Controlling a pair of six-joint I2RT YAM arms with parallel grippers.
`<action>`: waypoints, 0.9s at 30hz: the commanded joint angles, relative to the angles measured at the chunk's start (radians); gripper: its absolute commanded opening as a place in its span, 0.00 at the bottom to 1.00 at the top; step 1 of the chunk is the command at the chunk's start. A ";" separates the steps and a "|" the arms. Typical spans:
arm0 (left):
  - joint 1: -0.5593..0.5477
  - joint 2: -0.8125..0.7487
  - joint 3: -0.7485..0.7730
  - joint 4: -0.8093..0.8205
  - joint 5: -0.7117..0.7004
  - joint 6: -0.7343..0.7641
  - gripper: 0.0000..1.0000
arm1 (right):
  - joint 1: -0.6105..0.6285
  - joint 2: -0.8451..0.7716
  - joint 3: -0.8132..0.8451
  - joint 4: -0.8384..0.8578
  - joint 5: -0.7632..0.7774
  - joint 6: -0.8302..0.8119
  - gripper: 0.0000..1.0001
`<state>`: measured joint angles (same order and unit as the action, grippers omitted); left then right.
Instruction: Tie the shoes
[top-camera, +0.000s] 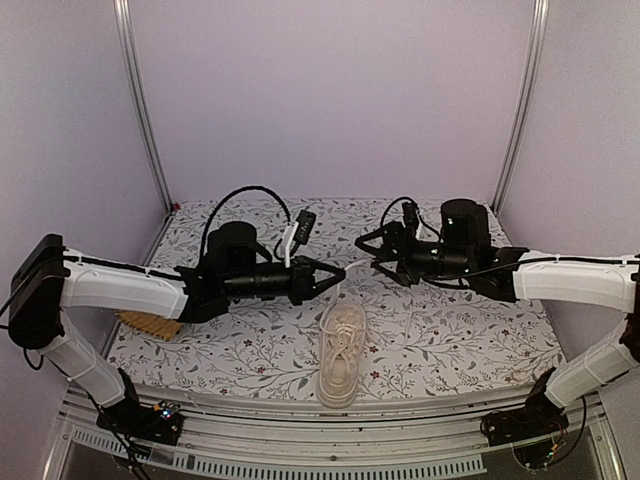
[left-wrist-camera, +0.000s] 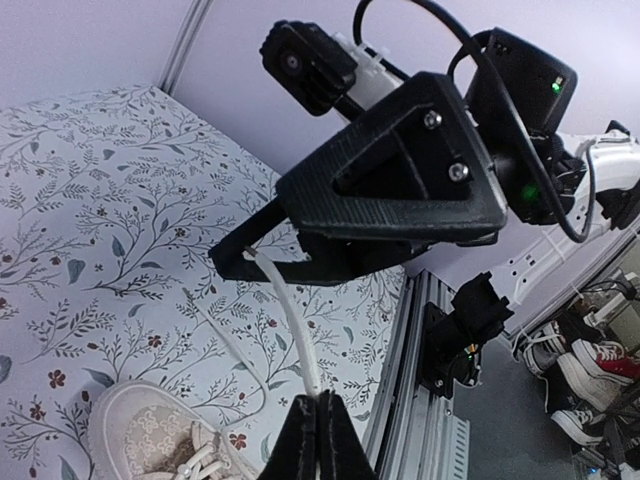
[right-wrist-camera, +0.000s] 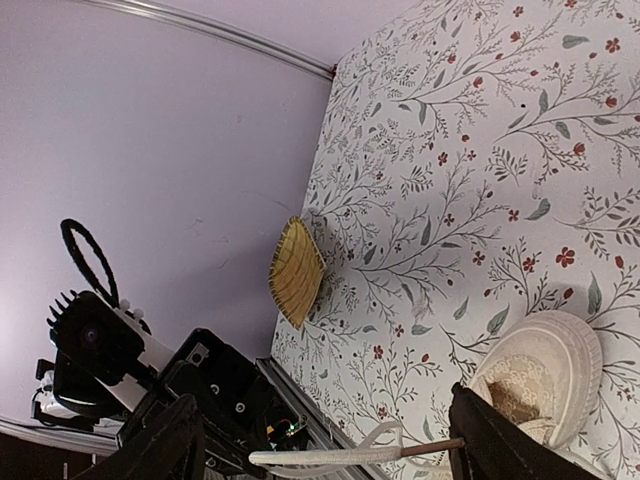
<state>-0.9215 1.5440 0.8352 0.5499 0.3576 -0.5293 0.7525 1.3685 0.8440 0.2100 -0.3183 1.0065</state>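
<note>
left pincer (left-wrist-camera: 315, 435) pinches lace (left-wrist-camera: 290, 320); shoe (top-camera: 342, 355) lies near-to-far (toe away from bases).

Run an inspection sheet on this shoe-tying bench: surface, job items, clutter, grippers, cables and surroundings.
Surface: floral-print tabletop, flat.
Job's things: cream sneaker at the near edge; one lace is pulled up off it.
Clutter: yellow woven mat on the left, partly under the left arm.
Grippers: left gripper is shut on the lace and right gripper is open, both above the sneaker.
Cables: black cable loops arch above each arm.
Surroundings: lilac walls, metal frame posts; spare sneakers on the floor beyond the table.
</note>
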 joint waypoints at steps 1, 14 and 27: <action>0.007 -0.010 -0.022 0.073 0.025 -0.015 0.00 | 0.005 0.045 0.052 0.076 -0.061 0.047 0.79; 0.010 0.006 -0.038 0.067 0.022 0.023 0.06 | 0.011 0.072 0.069 0.117 -0.080 0.073 0.03; 0.006 0.170 0.016 0.014 0.041 0.094 0.62 | 0.011 0.028 0.113 0.114 -0.062 0.050 0.02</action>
<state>-0.9161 1.6939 0.8333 0.5575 0.3950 -0.4618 0.7589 1.4342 0.9134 0.3004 -0.3943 1.0794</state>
